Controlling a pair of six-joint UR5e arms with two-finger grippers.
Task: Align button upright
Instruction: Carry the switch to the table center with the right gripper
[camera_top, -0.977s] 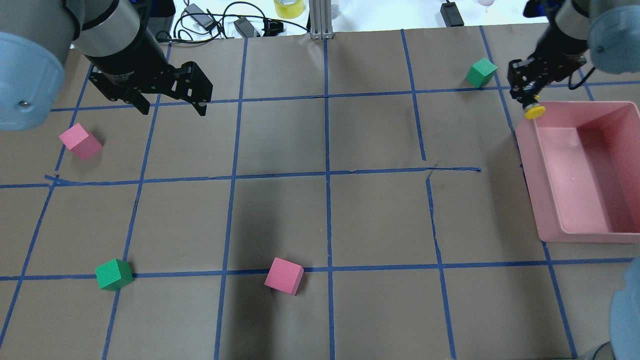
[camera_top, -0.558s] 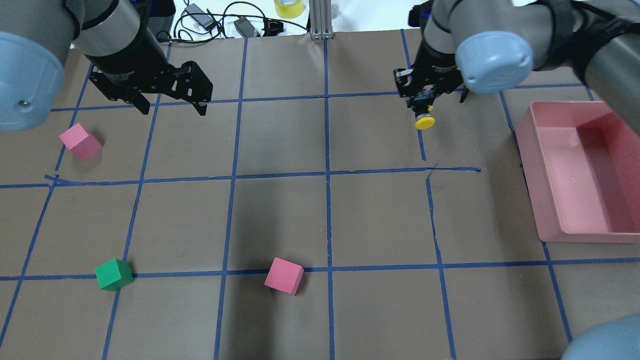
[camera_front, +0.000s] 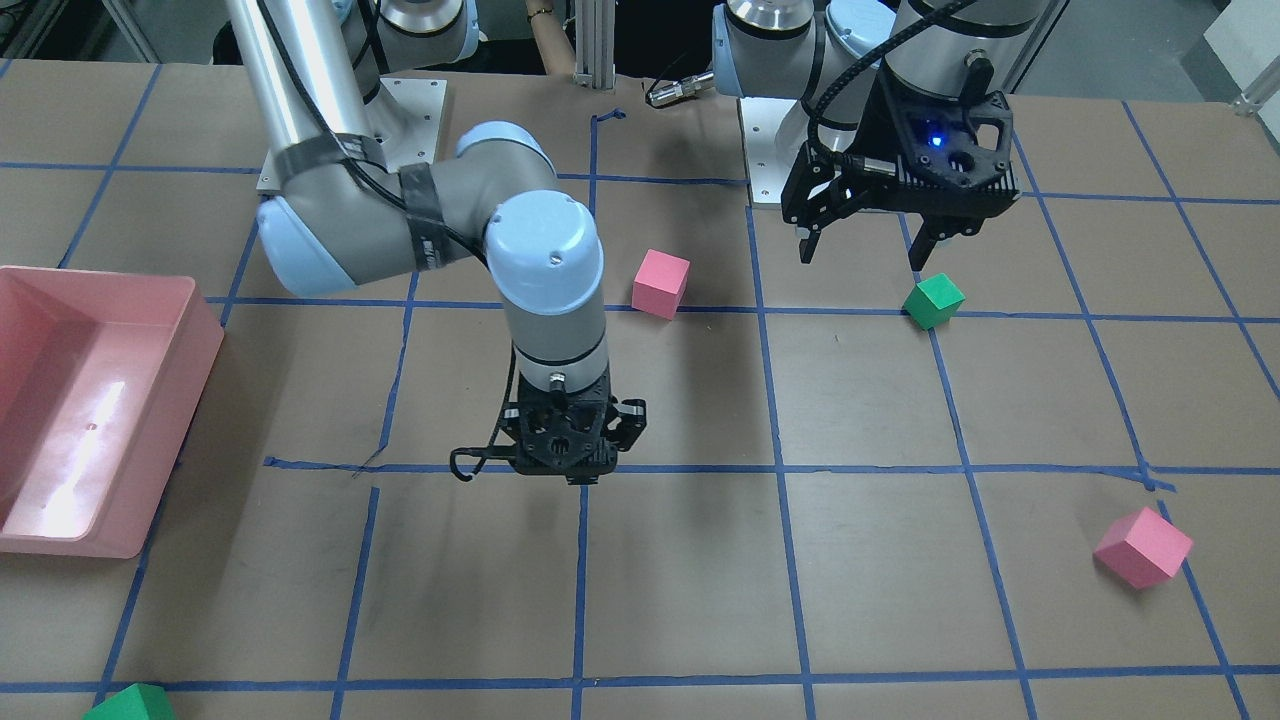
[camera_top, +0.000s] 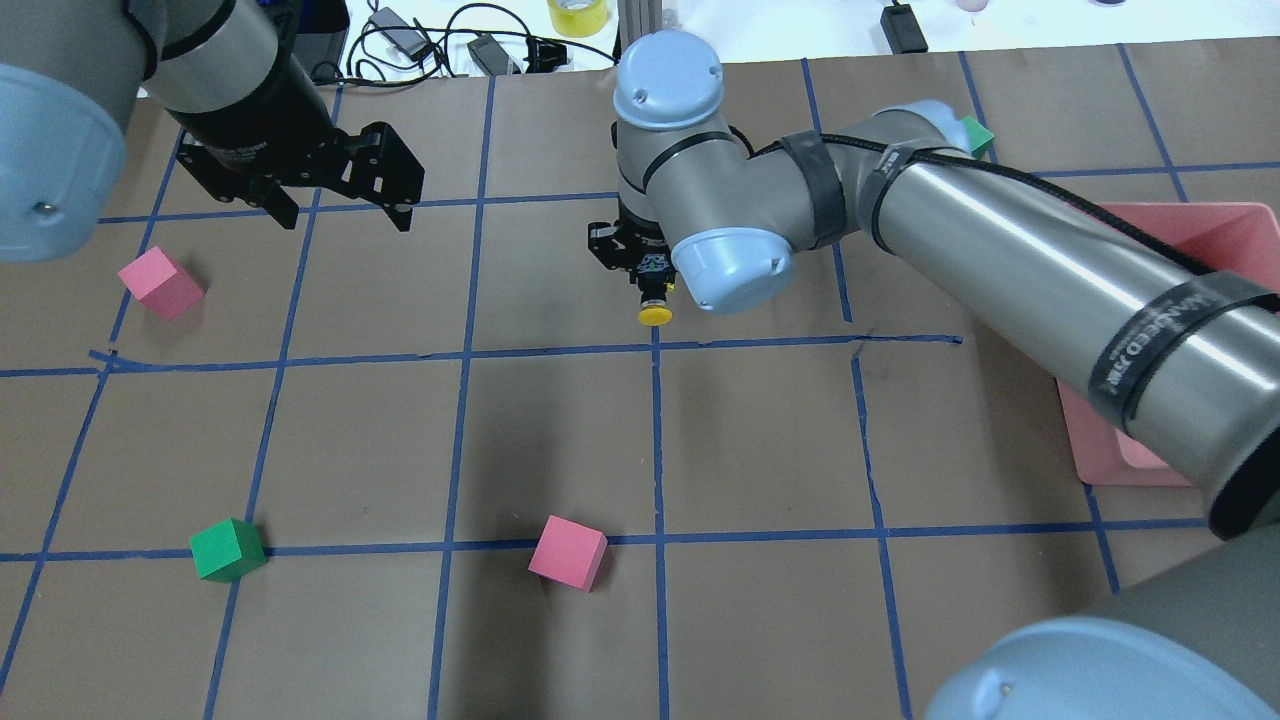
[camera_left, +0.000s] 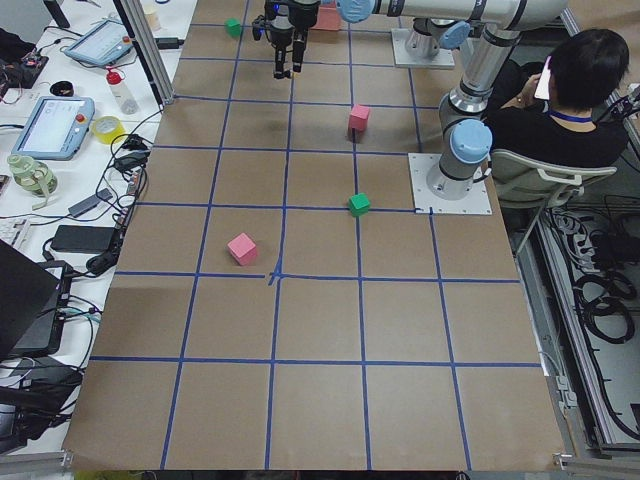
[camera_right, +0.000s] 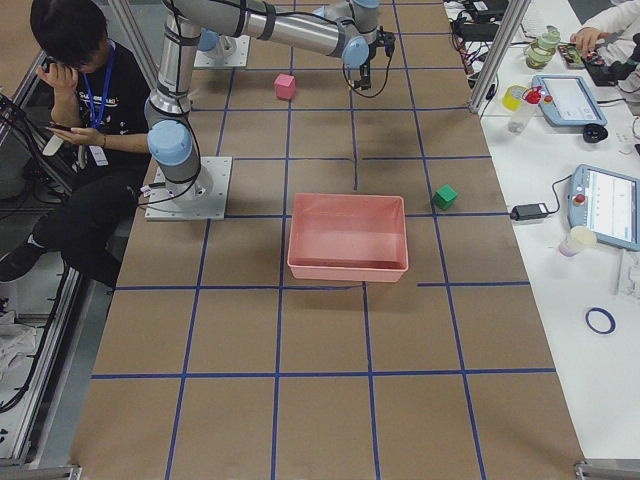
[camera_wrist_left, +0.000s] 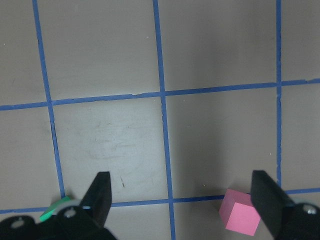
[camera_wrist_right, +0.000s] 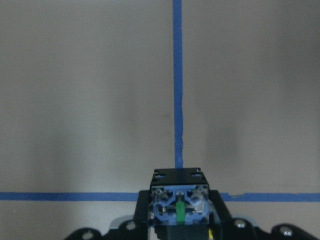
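My right gripper (camera_top: 650, 285) is shut on the button (camera_top: 655, 312) and holds it above the table's middle, over a crossing of blue tape lines. The yellow cap points sideways. In the right wrist view the button's black-and-blue block base (camera_wrist_right: 178, 202) shows between the fingers. In the front-facing view the right gripper (camera_front: 565, 462) hides the button. My left gripper (camera_top: 345, 218) is open and empty, high over the far left of the table; it also shows in the front-facing view (camera_front: 862, 255) and the left wrist view (camera_wrist_left: 182, 200).
A pink bin (camera_top: 1230, 222) stands at the right, partly behind my right arm. Pink cubes lie at the left (camera_top: 160, 283) and front middle (camera_top: 568, 552). Green cubes lie at front left (camera_top: 228, 549) and far right (camera_top: 980, 135). Cables lie beyond the far edge.
My right arm has swung left with the button, from beside the pink bin to the table's middle. The left arm has not moved.
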